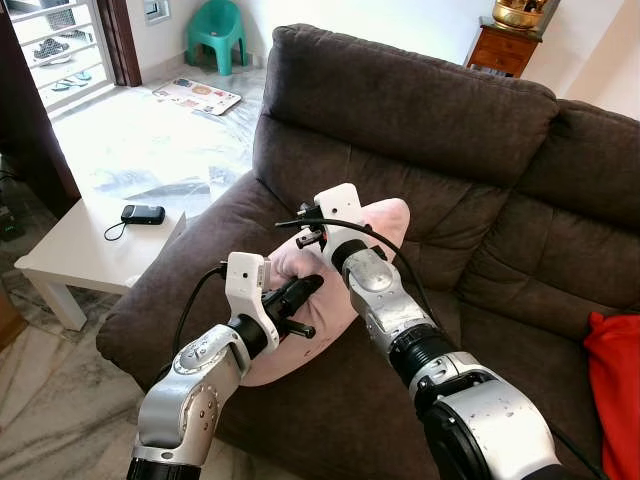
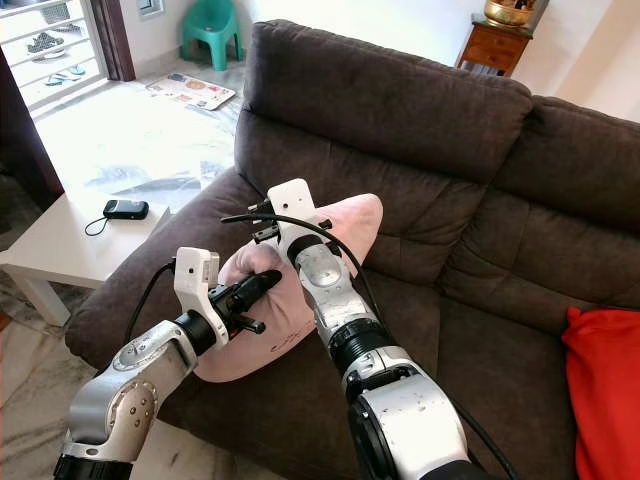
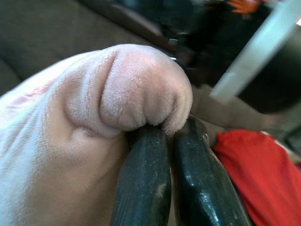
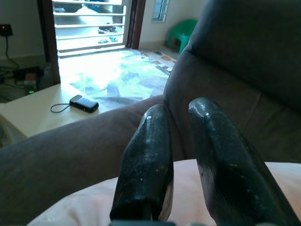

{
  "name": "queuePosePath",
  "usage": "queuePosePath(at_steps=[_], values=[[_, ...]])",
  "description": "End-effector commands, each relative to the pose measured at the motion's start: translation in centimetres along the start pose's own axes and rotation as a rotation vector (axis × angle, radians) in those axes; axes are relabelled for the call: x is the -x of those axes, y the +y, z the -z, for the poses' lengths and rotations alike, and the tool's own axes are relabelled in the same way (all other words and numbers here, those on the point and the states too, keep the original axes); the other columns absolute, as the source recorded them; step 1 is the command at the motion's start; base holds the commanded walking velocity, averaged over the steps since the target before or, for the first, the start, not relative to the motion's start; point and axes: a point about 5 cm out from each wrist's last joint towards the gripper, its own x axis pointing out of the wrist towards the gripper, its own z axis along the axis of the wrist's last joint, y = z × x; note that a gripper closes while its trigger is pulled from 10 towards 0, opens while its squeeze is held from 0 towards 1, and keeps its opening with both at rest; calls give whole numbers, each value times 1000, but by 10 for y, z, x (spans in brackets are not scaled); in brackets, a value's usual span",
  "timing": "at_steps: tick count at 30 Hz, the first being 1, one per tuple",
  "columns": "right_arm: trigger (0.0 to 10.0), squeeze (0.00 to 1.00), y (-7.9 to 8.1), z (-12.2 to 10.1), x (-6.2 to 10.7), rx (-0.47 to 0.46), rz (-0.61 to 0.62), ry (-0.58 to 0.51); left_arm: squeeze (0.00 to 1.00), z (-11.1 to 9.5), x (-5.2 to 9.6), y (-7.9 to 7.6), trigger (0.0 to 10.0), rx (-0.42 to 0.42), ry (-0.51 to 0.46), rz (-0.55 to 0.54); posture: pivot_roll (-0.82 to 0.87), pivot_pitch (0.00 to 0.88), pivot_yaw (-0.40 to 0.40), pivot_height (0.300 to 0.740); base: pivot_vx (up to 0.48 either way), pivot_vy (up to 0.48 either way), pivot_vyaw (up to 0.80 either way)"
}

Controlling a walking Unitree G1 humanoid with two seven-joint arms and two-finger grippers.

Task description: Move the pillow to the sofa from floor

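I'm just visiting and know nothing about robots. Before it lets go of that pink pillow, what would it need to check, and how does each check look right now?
1. Pillow over the sofa, not the floor: ok. The pink pillow lies on the brown sofa by its armrest.
2. Left claw has a hold: ok. Its fingers are shut on a fold of fabric.
3. Right claw free of the pillow: cannot tell. It is open over the pillow's top; whether it touches is unclear.
4. Pillow fully supported: cannot tell. The arms hide its lower edge.
5. Neighbours clear: ok. The red cushion sits apart at the far end of the seat.
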Motion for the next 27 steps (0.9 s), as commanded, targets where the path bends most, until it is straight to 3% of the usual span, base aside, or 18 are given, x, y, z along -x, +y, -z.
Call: queuePosePath(at_steps=[1,3,6,12,13,17,22,25,27], values=[[10000,0,-17,-1,4,9,48,-25,0,-3,7,19,10000,-6,-45,-145,161,0,-185,740,0,0,0],[10000,0,-32,3,9,12,98,-22,0,-1,15,37,10000,-7,-58,-277,162,0,-186,740,0,0,0],[10000,0,-73,14,27,52,237,-18,0,1,35,68,10000,27,-88,-503,162,0,-187,740,0,0,0],[10000,0,-136,46,77,97,468,55,0,8,56,93,10000,84,-106,-688,143,0,-185,740,0,0,0],[10000,0,-136,46,77,97,468,55,0,8,56,93,10000,84,-106,-688,143,0,-185,740,0,0,0],[10000,0,-151,70,108,96,544,132,0,19,60,101,10000,143,-104,-762,137,0,-180,740,0,0,0],[10000,0,-146,75,116,89,567,145,0,25,64,110,10000,230,-147,-857,133,0,-172,740,0,0,0],[10000,0,-144,72,116,70,582,128,0,20,71,124,10000,368,-273,-976,131,0,-170,740,0,0,0],[10000,0,-143,71,116,72,582,130,0,18,73,127,10000,376,-296,-998,132,0,-173,740,0,0,0]])
